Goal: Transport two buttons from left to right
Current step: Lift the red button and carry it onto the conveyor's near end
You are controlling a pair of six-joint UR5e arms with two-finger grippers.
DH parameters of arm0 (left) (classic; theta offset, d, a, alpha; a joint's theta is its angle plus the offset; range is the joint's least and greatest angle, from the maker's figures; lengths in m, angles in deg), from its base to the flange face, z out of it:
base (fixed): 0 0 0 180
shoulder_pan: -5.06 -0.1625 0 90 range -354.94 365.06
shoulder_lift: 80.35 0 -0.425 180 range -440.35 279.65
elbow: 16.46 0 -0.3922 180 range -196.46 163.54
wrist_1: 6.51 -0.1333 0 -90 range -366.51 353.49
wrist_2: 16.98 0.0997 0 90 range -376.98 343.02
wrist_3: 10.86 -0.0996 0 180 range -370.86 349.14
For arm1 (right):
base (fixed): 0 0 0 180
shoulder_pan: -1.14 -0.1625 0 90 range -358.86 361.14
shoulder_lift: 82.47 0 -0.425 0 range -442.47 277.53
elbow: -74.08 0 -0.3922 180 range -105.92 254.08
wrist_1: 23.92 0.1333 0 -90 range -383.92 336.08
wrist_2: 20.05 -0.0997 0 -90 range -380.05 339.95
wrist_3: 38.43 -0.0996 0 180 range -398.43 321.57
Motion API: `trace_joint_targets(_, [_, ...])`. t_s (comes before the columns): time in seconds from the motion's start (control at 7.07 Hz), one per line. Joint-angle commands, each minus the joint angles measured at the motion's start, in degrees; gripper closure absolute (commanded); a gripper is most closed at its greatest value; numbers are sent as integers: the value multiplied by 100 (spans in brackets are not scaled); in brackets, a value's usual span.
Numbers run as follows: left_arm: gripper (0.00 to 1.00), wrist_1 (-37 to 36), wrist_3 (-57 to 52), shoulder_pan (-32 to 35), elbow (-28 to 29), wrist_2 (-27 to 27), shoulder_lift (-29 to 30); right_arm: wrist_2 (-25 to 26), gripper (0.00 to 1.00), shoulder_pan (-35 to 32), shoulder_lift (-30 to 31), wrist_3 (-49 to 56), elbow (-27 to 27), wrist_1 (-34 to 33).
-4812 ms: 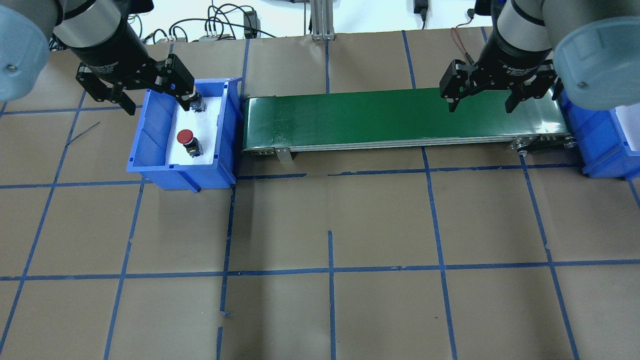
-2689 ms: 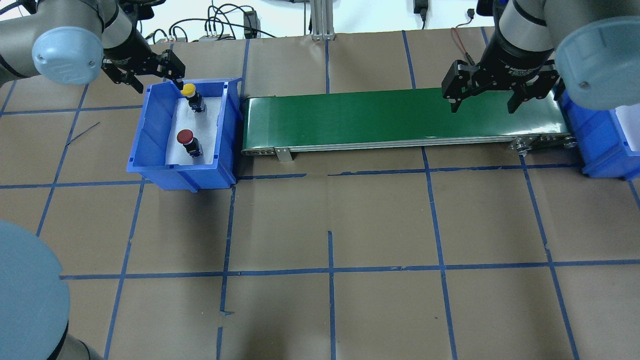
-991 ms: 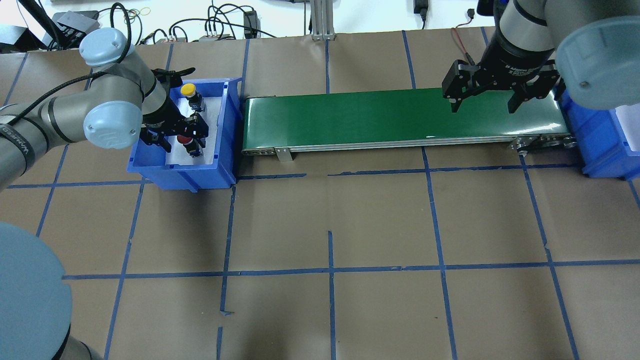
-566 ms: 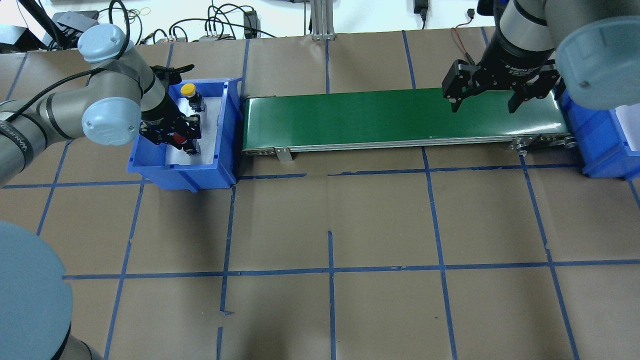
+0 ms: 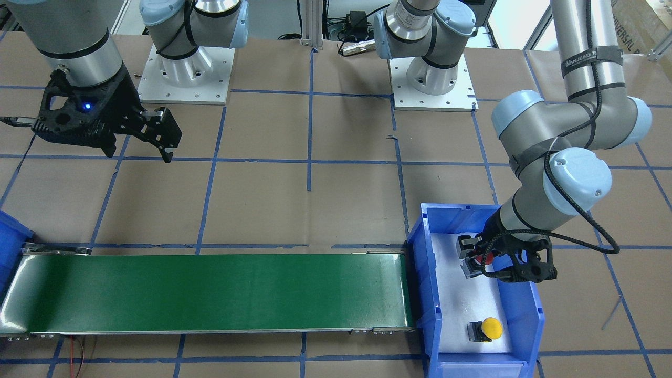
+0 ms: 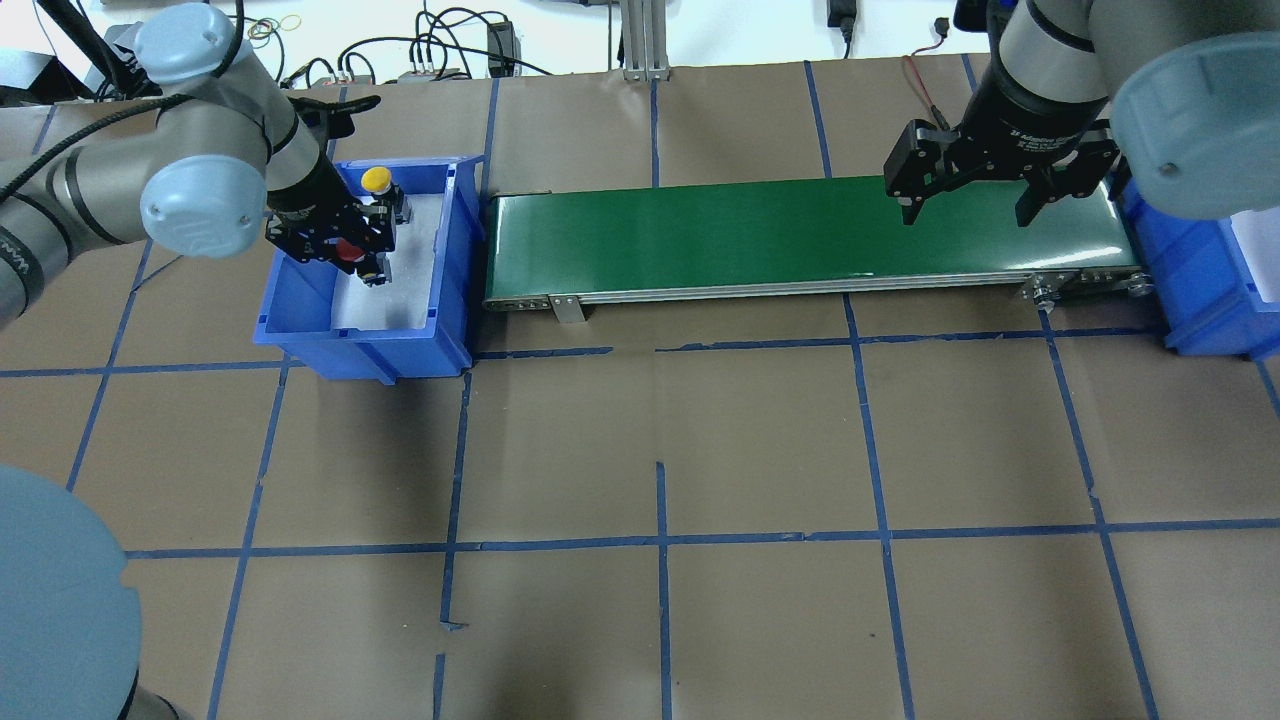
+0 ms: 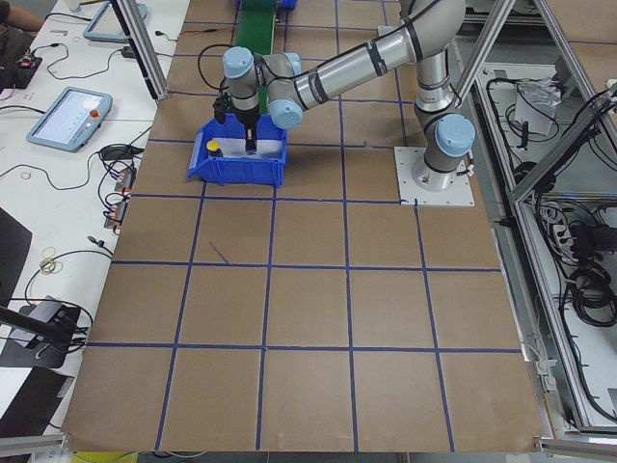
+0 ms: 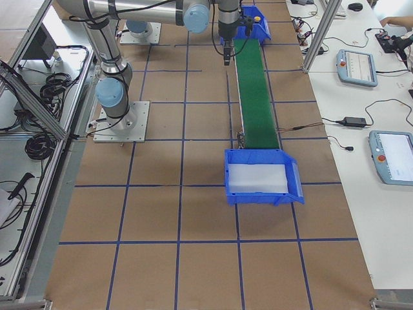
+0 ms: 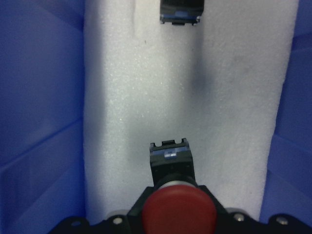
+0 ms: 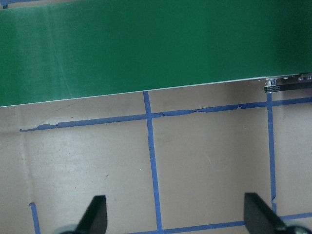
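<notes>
The red button (image 6: 347,252) is held in my left gripper (image 6: 352,247), which is shut on it inside the blue left bin (image 6: 300,300). In the left wrist view the red cap (image 9: 179,212) and its black body (image 9: 170,163) hang just above the white foam. The front view shows the same hold on the red button (image 5: 486,256) by my left gripper (image 5: 480,261). At the bin's far end the yellow button (image 6: 376,180) lies on the foam, seen too in the front view (image 5: 491,327). My right gripper (image 6: 965,205) hovers open and empty over the bare table beside the belt.
A green conveyor belt (image 6: 780,235) runs from the left bin to a second blue bin (image 6: 1200,290) at the right, which holds white foam (image 8: 258,179). Brown paper with blue tape lines covers the table. Cables lie beyond its far edge.
My left gripper moved down onto the red button, shut on it, and has lifted it a little. The right arm stayed still.
</notes>
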Motion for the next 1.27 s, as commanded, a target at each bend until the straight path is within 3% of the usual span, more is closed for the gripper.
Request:
trace_joint_targets(0.0, [98,1263,55,278,888,270,-402,9,0,0,0,0,0,-4])
trace_joint_targets(0.28, [98,1820,405,454,1320,226,-571,0,0,0,0,0,0,-4])
trace_joint_targets(0.57, [98,1779,1089,919,1655,-72,-204,0,0,0,0,0,0,-4])
trace_joint_targets(0.85, [98,1237,1714,1376,1674,-466,227,-9,0,-26,0,-9,0,-12])
trace_joint_targets(1.13, [98,839,1970,1614,1647,-469,728,9,0,9,0,0,0,-4])
